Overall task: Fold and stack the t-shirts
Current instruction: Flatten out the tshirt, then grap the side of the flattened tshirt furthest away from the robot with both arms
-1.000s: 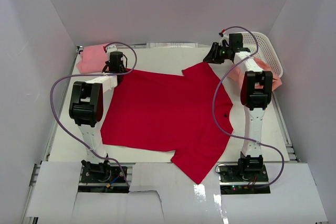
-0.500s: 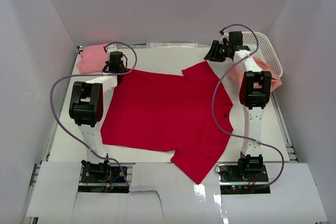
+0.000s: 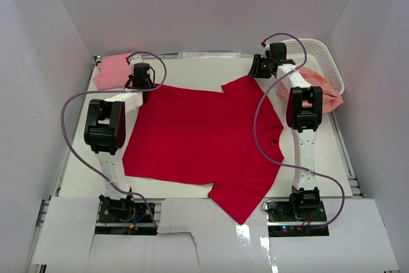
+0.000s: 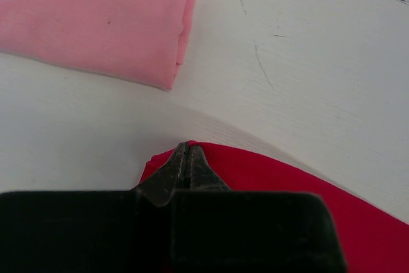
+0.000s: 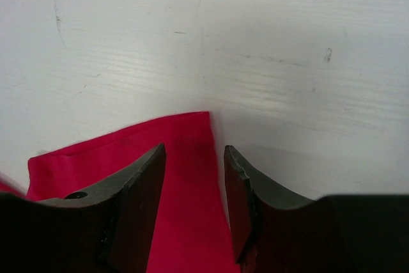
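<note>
Bright red cloth t-shirt point(image 3: 198, 132), spread flat across the white table point(image 3: 211, 65) and gripped at its far-left corner.
The left gripper point(image 4: 185, 150) is seen with its dark tapered jaws clamped on the shirt's slightly lifted edge. The right gripper point(image 5: 192, 158) is held with its jaws apart over a smooth sleeve corner. Both arms are stretched forward. A folded light pink t-shirt point(image 4: 96, 17) is laid just beyond the left gripper, and a salmon-peach t-shirt point(image 3: 323, 91) is bunched against the white lattice plastic basket point(image 3: 319, 55).
</note>
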`<state>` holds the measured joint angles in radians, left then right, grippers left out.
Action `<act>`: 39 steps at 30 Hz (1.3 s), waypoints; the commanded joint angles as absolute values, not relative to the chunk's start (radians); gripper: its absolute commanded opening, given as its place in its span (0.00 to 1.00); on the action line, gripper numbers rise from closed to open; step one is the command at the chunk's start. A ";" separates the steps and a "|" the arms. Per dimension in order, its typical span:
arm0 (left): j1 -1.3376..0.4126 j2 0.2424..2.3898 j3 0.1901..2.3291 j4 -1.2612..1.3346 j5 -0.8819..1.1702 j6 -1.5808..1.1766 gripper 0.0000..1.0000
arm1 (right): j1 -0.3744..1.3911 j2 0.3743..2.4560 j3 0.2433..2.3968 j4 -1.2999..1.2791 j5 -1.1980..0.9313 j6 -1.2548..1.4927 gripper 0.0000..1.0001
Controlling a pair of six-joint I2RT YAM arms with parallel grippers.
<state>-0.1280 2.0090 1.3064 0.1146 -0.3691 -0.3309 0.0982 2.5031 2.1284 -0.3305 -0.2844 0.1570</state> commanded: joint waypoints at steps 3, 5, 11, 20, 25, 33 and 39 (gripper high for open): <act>-0.123 1.970 1.315 0.137 -0.360 -0.341 0.00 | 0.126 2.523 2.172 -0.282 -0.221 0.106 0.48; -0.123 1.970 1.313 0.138 -0.362 -0.341 0.00 | 0.130 2.530 2.190 -0.291 -0.213 0.101 0.47; -0.123 1.968 1.308 0.141 -0.365 -0.341 0.00 | 0.161 2.530 2.209 -0.307 -0.104 0.048 0.47; -0.123 1.963 1.307 0.143 -0.364 -0.337 0.00 | 0.163 2.578 2.289 -0.347 -0.095 0.054 0.47; -0.123 1.963 1.307 0.143 -0.364 -0.337 0.00 | 0.163 2.583 2.306 -0.380 -0.092 0.045 0.47; -0.123 1.954 1.295 0.144 -0.364 -0.342 0.00 | 0.176 2.571 2.293 -0.416 -0.074 0.009 0.45; -0.123 1.951 1.290 0.144 -0.365 -0.342 0.00 | 0.183 2.585 2.312 -0.451 -0.075 0.008 0.34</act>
<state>-0.1280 2.0087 1.2999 0.1177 -0.3656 -0.3344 0.1738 2.5782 2.2635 -0.4046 -0.0788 0.0196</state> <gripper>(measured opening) 0.019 0.341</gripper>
